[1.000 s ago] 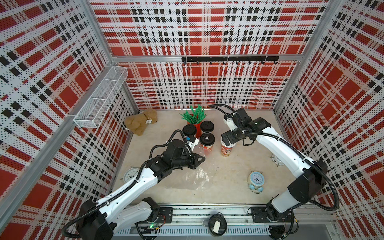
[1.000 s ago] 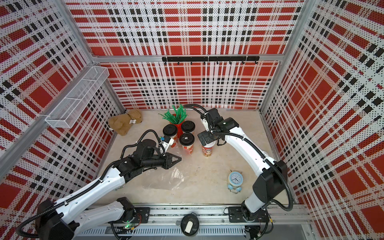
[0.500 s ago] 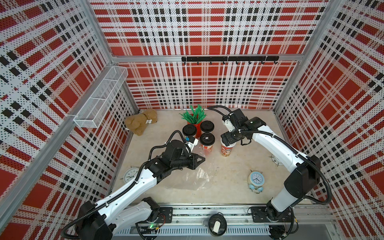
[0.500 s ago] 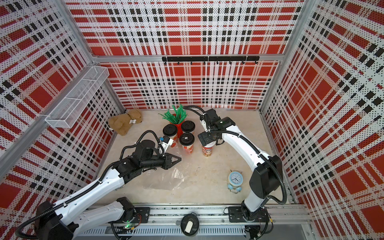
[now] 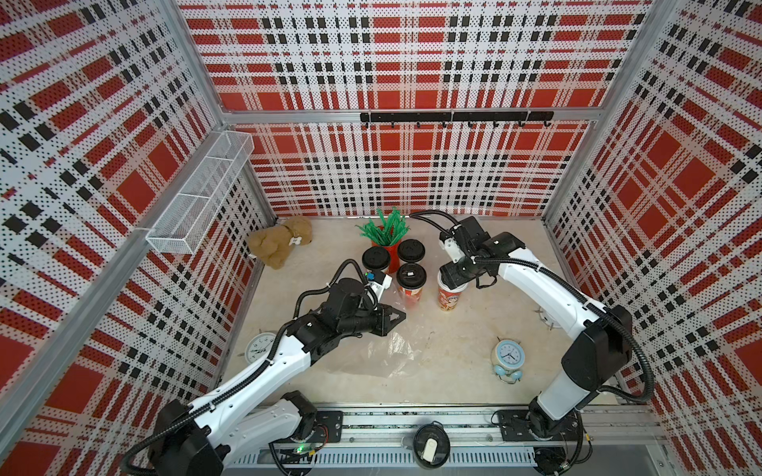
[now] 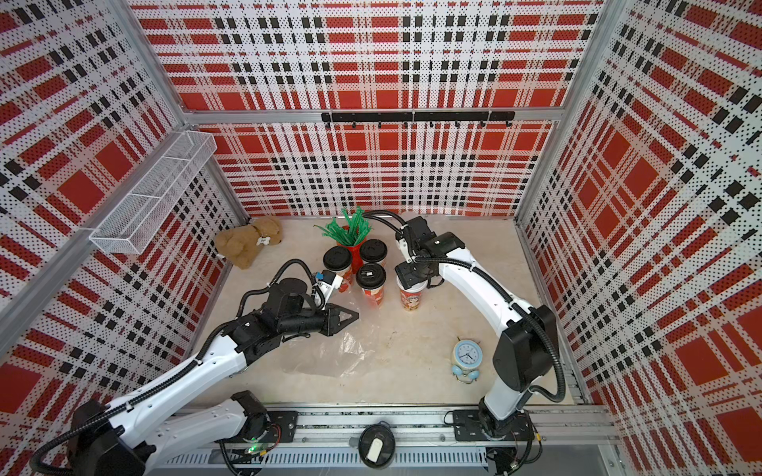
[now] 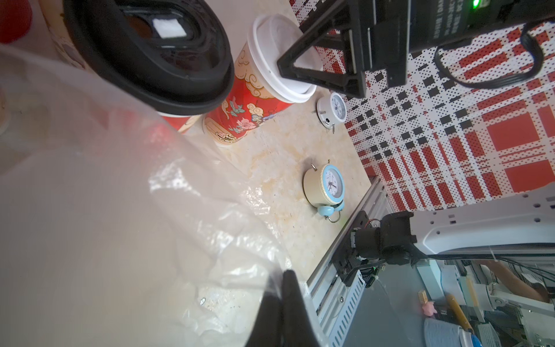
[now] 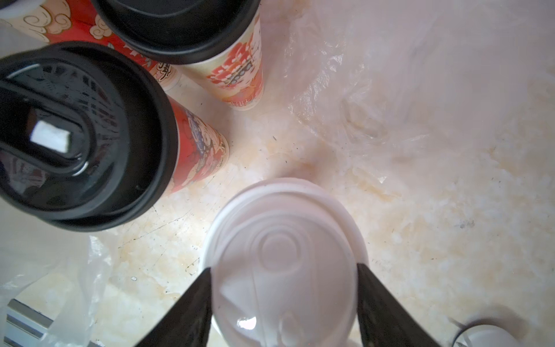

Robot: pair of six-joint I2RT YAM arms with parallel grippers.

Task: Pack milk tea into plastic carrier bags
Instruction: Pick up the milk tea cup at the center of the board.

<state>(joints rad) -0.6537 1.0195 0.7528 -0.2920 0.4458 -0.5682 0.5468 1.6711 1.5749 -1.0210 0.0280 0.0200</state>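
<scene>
Here, left fingers (image 7: 288,300) pinch the plastic carrier bag (image 7: 120,210); right fingers (image 8: 192,309) straddle the white-lidded milk tea (image 8: 282,258), grip unclear.

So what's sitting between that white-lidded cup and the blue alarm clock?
Nothing: just bare tabletop between the white-lidded cup and the blue alarm clock, as both top views show.

A brown plush bear (image 5: 280,246) lies at the far left corner of the pale marbled surface (image 5: 453,350). A plain red cylinder of green straws (image 5: 385,230) stands far centre. A light-blue twin-bell alarm clock (image 5: 507,358) sits near right, a white round clock (image 5: 259,347) at the left edge, and another white clock (image 7: 332,109) by the right wall. A white wire-mesh basket (image 5: 202,195) hangs on the left wall, and a black hook rail (image 5: 455,117) runs along the far wall.
</scene>
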